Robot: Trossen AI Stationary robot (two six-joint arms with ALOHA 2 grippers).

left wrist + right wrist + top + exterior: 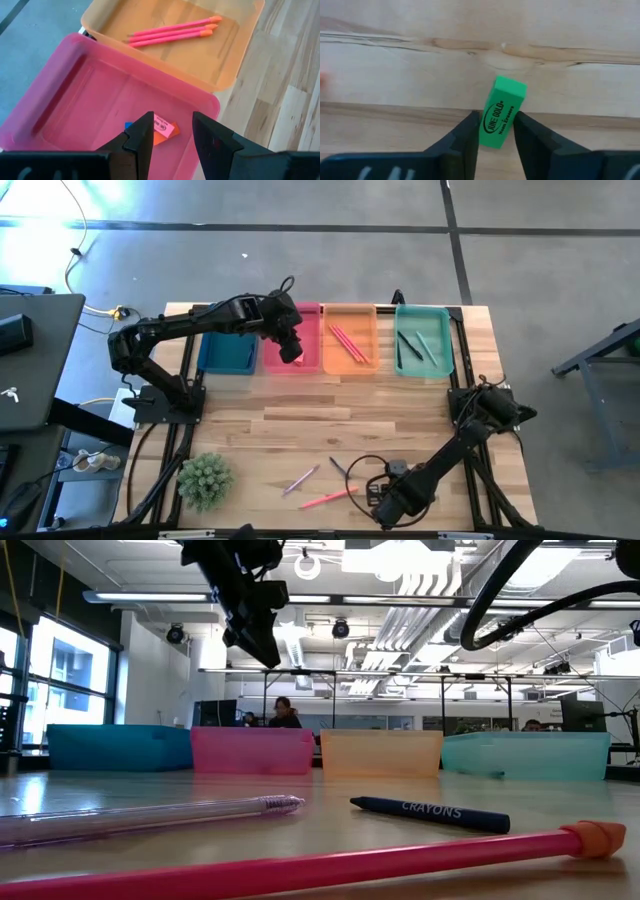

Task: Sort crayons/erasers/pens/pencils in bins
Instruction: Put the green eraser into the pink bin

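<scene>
My right gripper (495, 117) is low over the table near its near edge (385, 498), shut on a green eraser (501, 112). My left gripper (172, 120) is open and empty above the pink bin (75, 100), also seen in the high view (291, 352). A pink-orange eraser (164, 131) and a blue eraser (129, 125) lie on that bin's floor. The blue bin (228, 352), pink bin (308, 330), orange bin (350, 365) and teal bin (440, 340) stand in a row at the far edge. My right gripper pinches the green eraser between its two fingers, on the two long sides near its nearer end (492, 134). The eraser points away past the fingertips, slightly skewed, label up. Whether it is clear of the wood I cannot tell.
A pink pencil (325, 500), a clear pen (300, 478) and a dark crayon (338, 467) lie loose near the right gripper. A green plant (205, 480) stands at the near left. The orange bin holds pink pencils (175, 31); the teal bin holds dark sticks (410, 345).
</scene>
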